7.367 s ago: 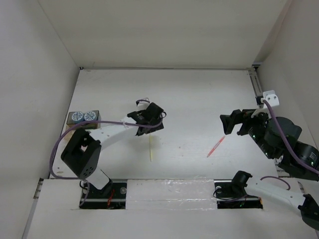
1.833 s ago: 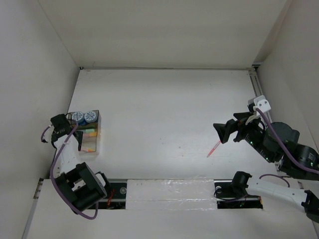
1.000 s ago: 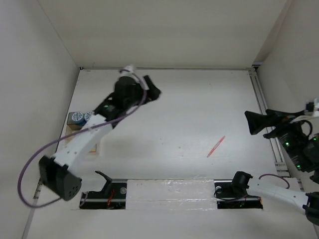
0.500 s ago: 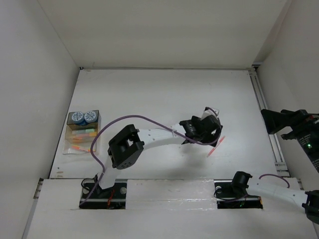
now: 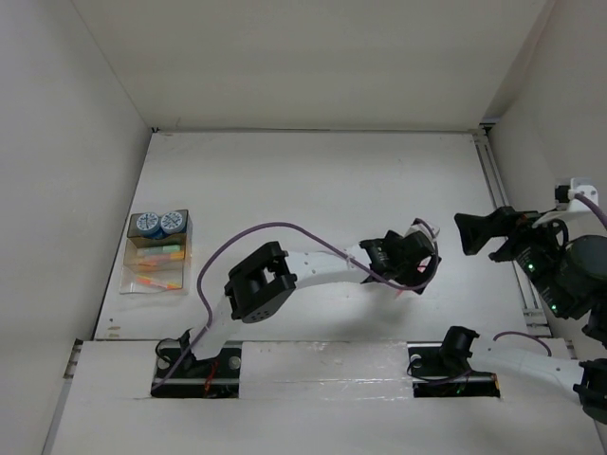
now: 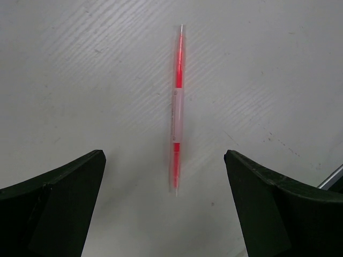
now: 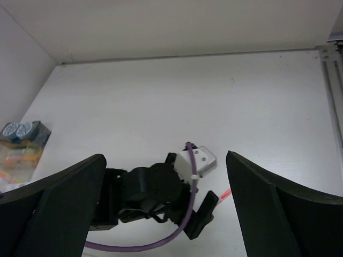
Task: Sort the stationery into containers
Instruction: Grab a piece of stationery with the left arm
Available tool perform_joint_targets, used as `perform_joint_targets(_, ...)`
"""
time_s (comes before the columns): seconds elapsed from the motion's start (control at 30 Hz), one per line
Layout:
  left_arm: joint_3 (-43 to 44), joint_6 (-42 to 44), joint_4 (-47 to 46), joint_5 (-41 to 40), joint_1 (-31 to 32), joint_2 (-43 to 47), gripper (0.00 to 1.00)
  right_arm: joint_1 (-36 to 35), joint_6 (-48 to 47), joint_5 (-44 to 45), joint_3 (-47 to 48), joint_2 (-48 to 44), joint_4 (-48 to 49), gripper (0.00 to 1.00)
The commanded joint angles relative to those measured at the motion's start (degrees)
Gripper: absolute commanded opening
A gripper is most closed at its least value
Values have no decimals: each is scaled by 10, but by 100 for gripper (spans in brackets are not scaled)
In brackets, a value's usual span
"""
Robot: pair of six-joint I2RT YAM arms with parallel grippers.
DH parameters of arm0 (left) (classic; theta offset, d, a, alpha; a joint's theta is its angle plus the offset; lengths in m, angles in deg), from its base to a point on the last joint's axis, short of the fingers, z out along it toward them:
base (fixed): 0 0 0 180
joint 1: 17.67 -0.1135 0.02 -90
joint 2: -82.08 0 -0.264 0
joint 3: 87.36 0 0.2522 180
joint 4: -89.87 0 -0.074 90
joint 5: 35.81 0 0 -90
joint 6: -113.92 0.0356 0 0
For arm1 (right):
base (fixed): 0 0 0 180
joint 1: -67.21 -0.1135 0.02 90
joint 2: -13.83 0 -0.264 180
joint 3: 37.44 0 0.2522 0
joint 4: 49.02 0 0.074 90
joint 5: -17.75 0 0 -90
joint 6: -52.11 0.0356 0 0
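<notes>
Orange-red pen [image 6: 177,107], frame centre: probably light, stiff, roll-prone; pinch at pale mid-band. Left gripper [image 6: 163,158] splayed, empty; right gripper [image 7: 165,156] likewise.

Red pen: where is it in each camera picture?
Top external: red pen peeks from under the left gripper, right of centre.
Left wrist: centre, lengthwise between the fingers.
Right wrist: bottom, right of centre, beside that gripper.
Shared landmark: the left gripper.

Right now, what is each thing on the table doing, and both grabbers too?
Red pen, lying flat on the table, untouched.
Left gripper, open, one finger either side of the pen.
Right gripper, open, holding nothing.
Tray, holding markers and two blue rolls.
</notes>
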State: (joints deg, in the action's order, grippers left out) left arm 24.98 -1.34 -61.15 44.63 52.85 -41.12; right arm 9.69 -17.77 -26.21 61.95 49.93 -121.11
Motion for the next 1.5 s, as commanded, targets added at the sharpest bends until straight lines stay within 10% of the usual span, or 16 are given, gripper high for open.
perform_joint_targets(0.0,38,28,-15,18,10,-24,91,-6,-25,-60,-18,19,48,100)
perform_joint_targets(1.0,162,5,120,-55,21,-173,67,-6,-49,-89,-83,-12,151,100)
perform_joint_targets(1.47,165,-6,137,-45,21,-211,20,-6,-49,-89,-83,-28,156,100)
